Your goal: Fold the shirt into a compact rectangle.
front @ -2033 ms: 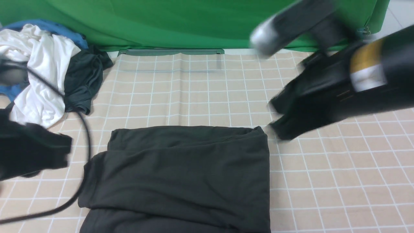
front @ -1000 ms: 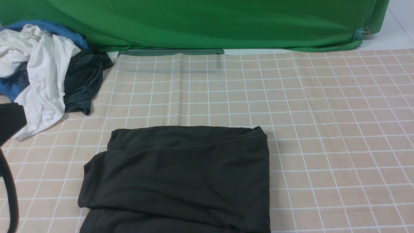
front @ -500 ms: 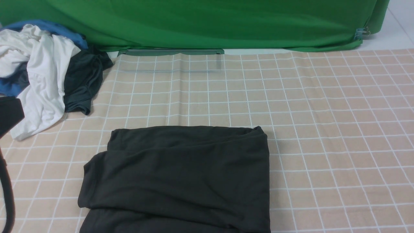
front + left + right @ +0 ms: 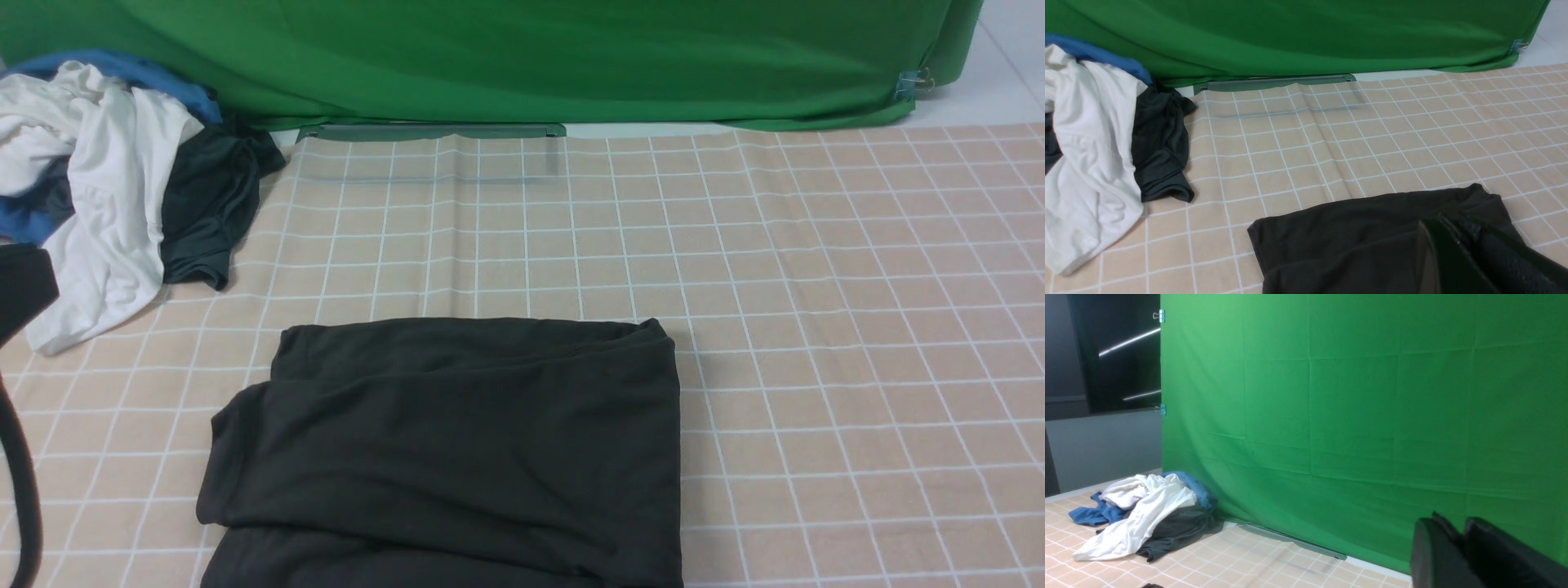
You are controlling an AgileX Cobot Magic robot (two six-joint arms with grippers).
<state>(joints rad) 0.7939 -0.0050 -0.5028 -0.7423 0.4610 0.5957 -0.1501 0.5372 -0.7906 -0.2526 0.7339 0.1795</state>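
Shirt (image 4: 457,449) lies folded, near-rectangular, on the checked cloth (image 4: 816,327) near front edge. Left gripper (image 4: 1466,257) closed, empty. Right gripper (image 4: 1457,555) lifted clear, empty; opening unclear. Folding looks done; next, square left edge.

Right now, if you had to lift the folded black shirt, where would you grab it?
Probably the far right corner of the shirt, coming in from the right. There the stacked layers end in one clean edge, so a claw could likely pinch them together; the left side is stepped and uneven.
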